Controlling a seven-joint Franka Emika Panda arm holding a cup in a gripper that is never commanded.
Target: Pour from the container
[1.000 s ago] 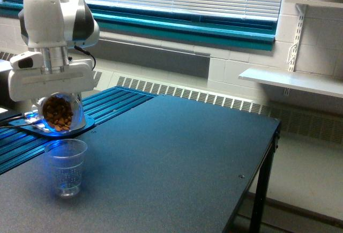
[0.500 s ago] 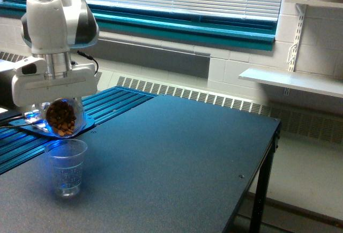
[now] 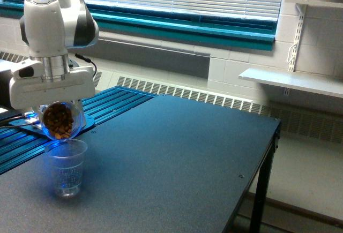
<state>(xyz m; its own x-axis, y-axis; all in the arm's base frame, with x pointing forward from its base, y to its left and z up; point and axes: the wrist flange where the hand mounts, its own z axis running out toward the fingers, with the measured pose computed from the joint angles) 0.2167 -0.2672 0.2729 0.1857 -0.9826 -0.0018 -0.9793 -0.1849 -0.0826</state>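
The container point(image 3: 61, 119), a small clear cup holding brown nut-like pieces, lies tipped on its side with its round mouth facing the camera. My gripper point(image 3: 52, 104) is shut on it, the white hand sitting just above it. Directly below, a tapered clear cup point(image 3: 66, 167) with faint ribs stands upright on the dark table point(image 3: 177, 152) at the exterior view's left. The container's lower rim hangs just above that cup's mouth. The brown pieces are still inside the container; none show in the lower cup.
A blue ribbed surface point(image 3: 107, 102) with a glowing blue device point(image 3: 32, 121) lies behind the cups. The table's right edge point(image 3: 274, 131) drops off to the floor. A white wall shelf point(image 3: 295, 80) hangs at the far right.
The gripper has stayed nearly in place, the container's rim dipping slightly, closing on the lower cup's mouth. The container has tilted a little further.
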